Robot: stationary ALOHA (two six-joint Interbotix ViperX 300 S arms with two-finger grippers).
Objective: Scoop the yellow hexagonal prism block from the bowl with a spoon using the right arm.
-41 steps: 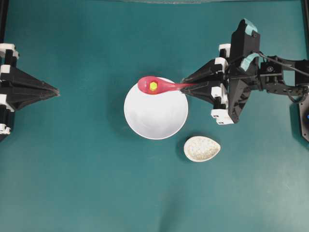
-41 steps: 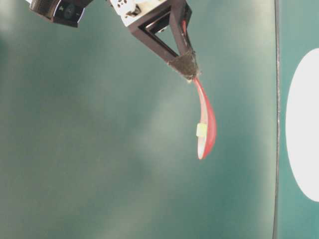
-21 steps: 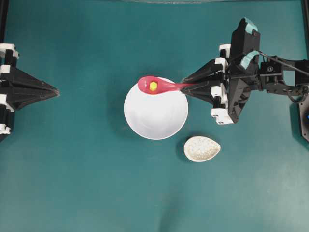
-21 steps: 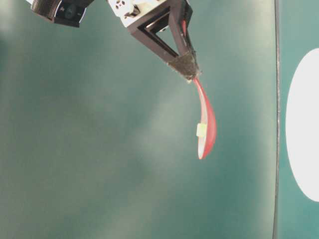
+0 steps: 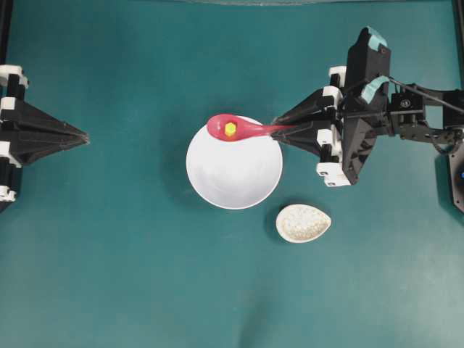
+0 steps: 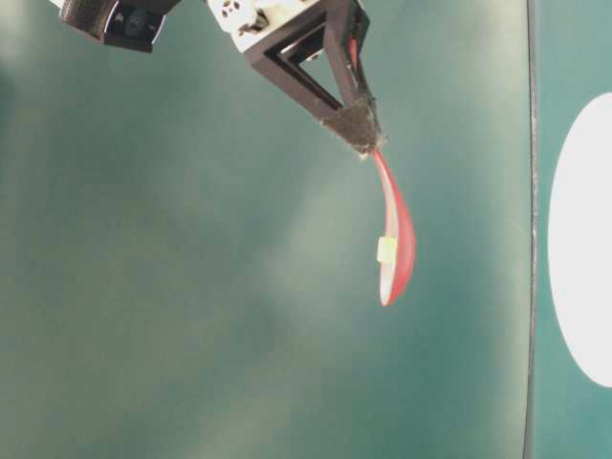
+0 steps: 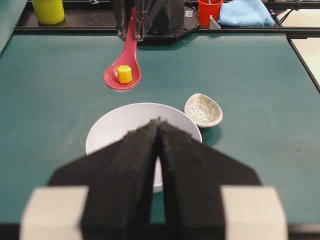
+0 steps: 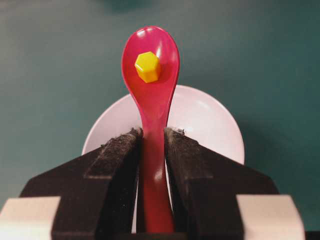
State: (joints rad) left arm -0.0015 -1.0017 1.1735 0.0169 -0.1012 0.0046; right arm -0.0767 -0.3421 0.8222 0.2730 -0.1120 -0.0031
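Observation:
My right gripper (image 5: 278,130) is shut on the handle of the pink-red spoon (image 5: 239,128) and holds it raised above the far rim of the white bowl (image 5: 234,174). The yellow hexagonal prism block (image 5: 230,129) sits in the spoon's bowl; it also shows in the right wrist view (image 8: 148,66), on the spoon (image 8: 152,95), and in the left wrist view (image 7: 124,74). In the table-level view the spoon (image 6: 395,239) hangs from the gripper (image 6: 361,143) with the block (image 6: 386,251) in it. My left gripper (image 5: 83,136) is shut and empty at the left edge, far from the bowl (image 7: 120,125).
A speckled beige teardrop spoon rest (image 5: 303,222) lies on the teal table just right of the bowl's near side. In the left wrist view a yellow cup (image 7: 48,10), a red cup (image 7: 210,10) and a blue cloth (image 7: 245,12) sit beyond the table's far edge.

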